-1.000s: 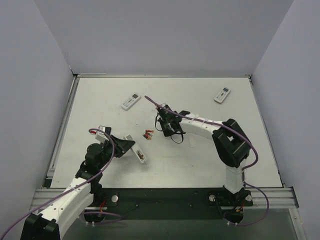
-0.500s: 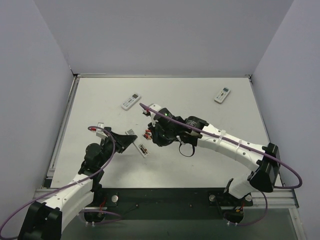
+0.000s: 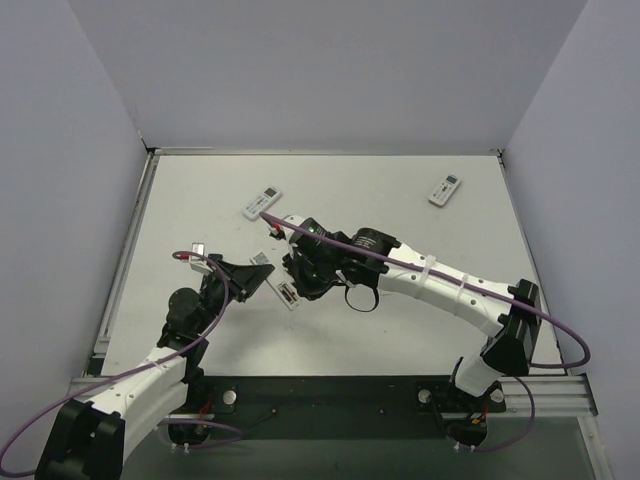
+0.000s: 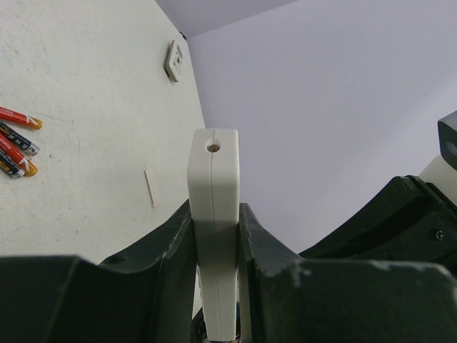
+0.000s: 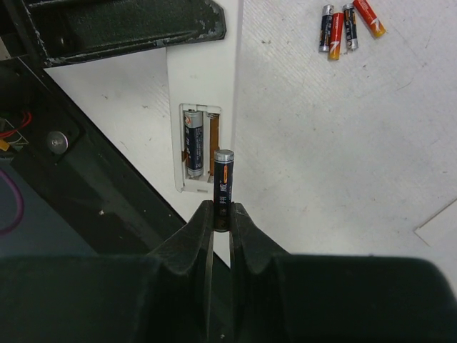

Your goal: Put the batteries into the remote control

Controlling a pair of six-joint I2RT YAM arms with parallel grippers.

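Right arm, change: one second ago it was folded, and the right gripper (image 5: pixel 221 213) stood to the right of the loose batteries (image 5: pixel 343 25), well apart from the remote control (image 5: pixel 203 86). It is now stretched out, with its fingertips at the remote control's open back.
Left arm, change: the left gripper (image 4: pixel 214 218) has carried the remote control slightly farther from its base. The grip is unchanged.
Left gripper, state: the fingers (image 4: pixel 175 239) are clamped on the remote control, which projects past the fingertips.
Right gripper, state: closed on the held battery (image 5: pixel 223 175), pinched at its near end. The rest points forward from the fingertips.
Held battery, position: just ahead of the right fingertips, over the near end of the battery compartment (image 5: pixel 198 150), on the side of the vacant slot. Contact cannot be told.
Seated battery (image 5: pixel 191 136): in the compartment's other slot.
Loose batteries, position: four on the table, ahead and right of the right gripper, well apart from it.
Hidden: in the top view the right arm covers the loose batteries and the held battery.
Cut off: a white flat piece (image 5: pixel 437 221) lies at the edge of the right wrist view, kind unclear. The remote control's near end is lost between the left fingers.
Second remote (image 3: pixel 262 202), third remote (image 3: pixel 444 190): on the table, beyond both grippers.
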